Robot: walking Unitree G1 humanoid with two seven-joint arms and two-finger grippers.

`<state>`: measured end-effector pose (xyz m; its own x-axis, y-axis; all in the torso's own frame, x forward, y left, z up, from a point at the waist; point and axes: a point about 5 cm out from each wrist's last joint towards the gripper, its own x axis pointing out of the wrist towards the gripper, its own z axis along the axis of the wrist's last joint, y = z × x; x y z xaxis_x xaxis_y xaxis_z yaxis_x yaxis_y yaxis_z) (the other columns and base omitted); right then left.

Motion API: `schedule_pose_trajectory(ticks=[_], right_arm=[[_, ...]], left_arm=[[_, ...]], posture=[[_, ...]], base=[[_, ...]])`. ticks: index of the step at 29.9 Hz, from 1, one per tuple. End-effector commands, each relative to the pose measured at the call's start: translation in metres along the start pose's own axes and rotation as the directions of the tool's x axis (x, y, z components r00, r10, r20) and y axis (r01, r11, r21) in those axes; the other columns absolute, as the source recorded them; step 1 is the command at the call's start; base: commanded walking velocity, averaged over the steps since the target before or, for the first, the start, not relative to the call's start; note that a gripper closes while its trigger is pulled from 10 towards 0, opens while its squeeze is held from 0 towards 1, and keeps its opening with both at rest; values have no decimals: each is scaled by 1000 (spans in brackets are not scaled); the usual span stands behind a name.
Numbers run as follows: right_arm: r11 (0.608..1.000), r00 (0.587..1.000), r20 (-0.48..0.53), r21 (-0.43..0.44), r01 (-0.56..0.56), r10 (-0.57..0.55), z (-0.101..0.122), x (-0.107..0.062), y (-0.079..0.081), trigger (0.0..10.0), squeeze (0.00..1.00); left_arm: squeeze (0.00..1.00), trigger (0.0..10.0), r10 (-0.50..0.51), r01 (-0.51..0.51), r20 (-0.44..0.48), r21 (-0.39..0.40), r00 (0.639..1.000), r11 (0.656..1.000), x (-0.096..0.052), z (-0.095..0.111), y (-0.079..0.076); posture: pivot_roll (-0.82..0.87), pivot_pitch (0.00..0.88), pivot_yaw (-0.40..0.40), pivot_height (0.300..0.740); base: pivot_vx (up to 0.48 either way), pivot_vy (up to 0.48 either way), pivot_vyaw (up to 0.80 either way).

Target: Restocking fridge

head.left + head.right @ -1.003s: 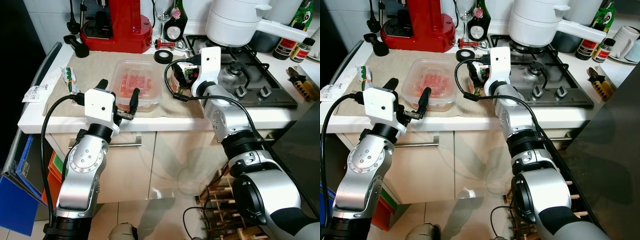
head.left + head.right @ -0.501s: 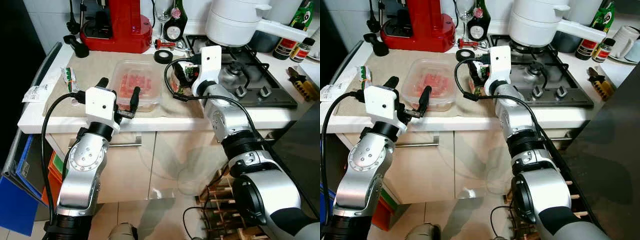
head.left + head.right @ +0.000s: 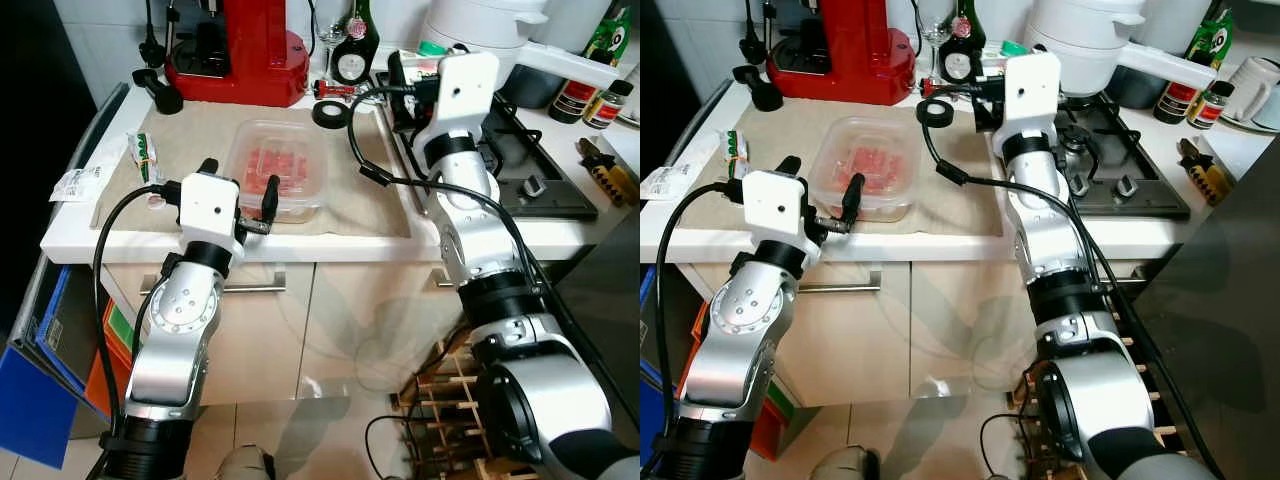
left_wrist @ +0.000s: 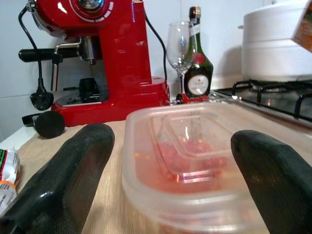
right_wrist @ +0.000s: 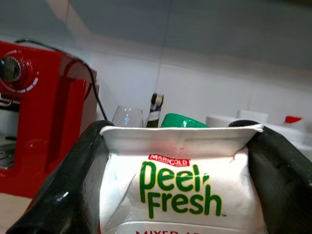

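A clear lidded plastic container [image 3: 278,170] of red pieces sits on the beige mat on the counter. My left gripper [image 3: 238,178] is open at the container's near side, one black finger [image 4: 63,180] left of the container [image 4: 190,165] and the other at its near wall, apart from it. My right gripper [image 3: 415,75] is raised above the hob's left edge, shut on a white Peel Fresh juice carton [image 5: 180,190] with a green cap. The carton [image 3: 992,70] hangs clear of the counter, mostly hidden behind the wrist.
A red coffee machine [image 3: 240,50], a wine glass, a dark bottle [image 3: 352,55] and a black tape roll [image 3: 327,113] line the back. A white pot [image 3: 490,25] stands on the gas hob [image 3: 530,170]. A snack packet [image 3: 143,155] lies on the left edge of the mat.
My right gripper has lifted the carton off the mat, up and toward the back by the hob. The left gripper stays open at the container.
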<state>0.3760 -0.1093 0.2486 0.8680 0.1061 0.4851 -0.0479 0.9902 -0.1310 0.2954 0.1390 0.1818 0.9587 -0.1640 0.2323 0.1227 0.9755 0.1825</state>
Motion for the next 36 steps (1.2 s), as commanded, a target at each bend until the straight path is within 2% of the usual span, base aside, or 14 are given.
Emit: schedule_pose_trajectory(ticks=[1,7,24,36], right_arm=[[999,996,76,-29,38,-36,12,-3,-7,10000,0],[987,977,166,-68,149,-136,22,-12,-18,10000,0],[990,988,108,-68,121,-113,11,-17,-7,10000,0],[993,993,61,-62,103,-99,3,-20,-6,10000,0]], left_arm=[[0,10000,5,-5,7,-9,1000,1000,7,1,-4],[0,10000,16,-15,13,-27,1000,1000,14,0,-4],[0,10000,22,-21,30,-28,999,999,17,0,-4],[0,10000,19,-18,39,-19,999,1000,18,1,-5]], posture=[[117,0,-82,740],[104,0,-77,740],[107,0,-76,740],[102,0,-67,740]], base=[[0,0,0],[0,0,0],[-222,0,0],[0,0,0]])
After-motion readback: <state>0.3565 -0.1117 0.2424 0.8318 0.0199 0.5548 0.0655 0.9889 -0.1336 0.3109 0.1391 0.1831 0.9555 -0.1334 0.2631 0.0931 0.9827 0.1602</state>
